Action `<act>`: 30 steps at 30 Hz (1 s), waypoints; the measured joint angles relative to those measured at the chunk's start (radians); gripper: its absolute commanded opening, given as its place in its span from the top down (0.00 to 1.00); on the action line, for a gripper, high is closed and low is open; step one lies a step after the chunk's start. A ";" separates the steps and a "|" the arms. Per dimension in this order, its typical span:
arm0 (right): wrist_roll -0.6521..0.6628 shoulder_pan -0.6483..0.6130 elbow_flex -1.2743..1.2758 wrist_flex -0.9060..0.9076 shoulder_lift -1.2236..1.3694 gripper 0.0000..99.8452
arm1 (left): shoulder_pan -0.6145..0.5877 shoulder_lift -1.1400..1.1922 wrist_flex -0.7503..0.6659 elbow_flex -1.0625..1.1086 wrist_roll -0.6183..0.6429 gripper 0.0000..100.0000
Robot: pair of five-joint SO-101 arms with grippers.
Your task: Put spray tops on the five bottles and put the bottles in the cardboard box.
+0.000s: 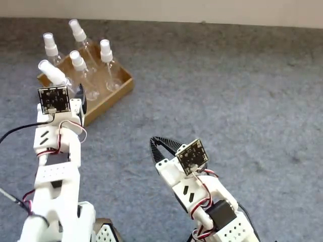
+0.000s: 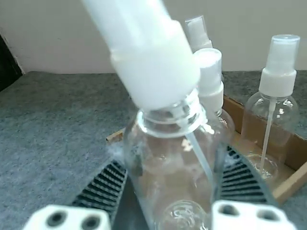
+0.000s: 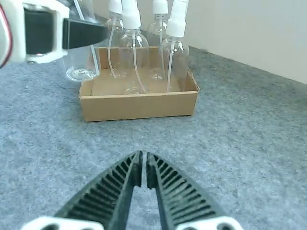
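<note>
The cardboard box (image 1: 117, 94) lies at the far left of the grey carpet, and several clear bottles (image 1: 108, 70) with white spray tops stand upright in it. My left gripper (image 2: 172, 160) is shut on one more clear bottle (image 2: 175, 163), whose white spray top (image 1: 50, 71) leans away from the box. This bottle (image 3: 81, 60) hangs tilted at the box's end nearest the left arm, its base about level with the box (image 3: 139, 103) rim. My right gripper (image 3: 144, 163) is shut on nothing, low over the carpet and pointing at the box from well back. Its black fingers (image 1: 157, 147) sit near the middle front.
Grey carpet (image 1: 227, 91) spreads bare to the right of the box and between the two arms. A pale wall (image 3: 249, 28) runs behind the box. The left arm's white body (image 1: 55, 166) stands along the left edge.
</note>
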 measured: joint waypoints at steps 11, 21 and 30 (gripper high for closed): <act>0.000 0.000 0.000 0.000 0.000 0.98 | -0.009 0.269 -0.236 -0.061 0.000 0.92; 0.000 0.000 0.000 0.000 0.000 0.98 | -0.048 0.440 -0.245 -0.170 0.000 0.92; 0.000 0.000 0.000 0.000 0.000 0.98 | -0.048 0.568 -0.261 -0.256 0.000 0.92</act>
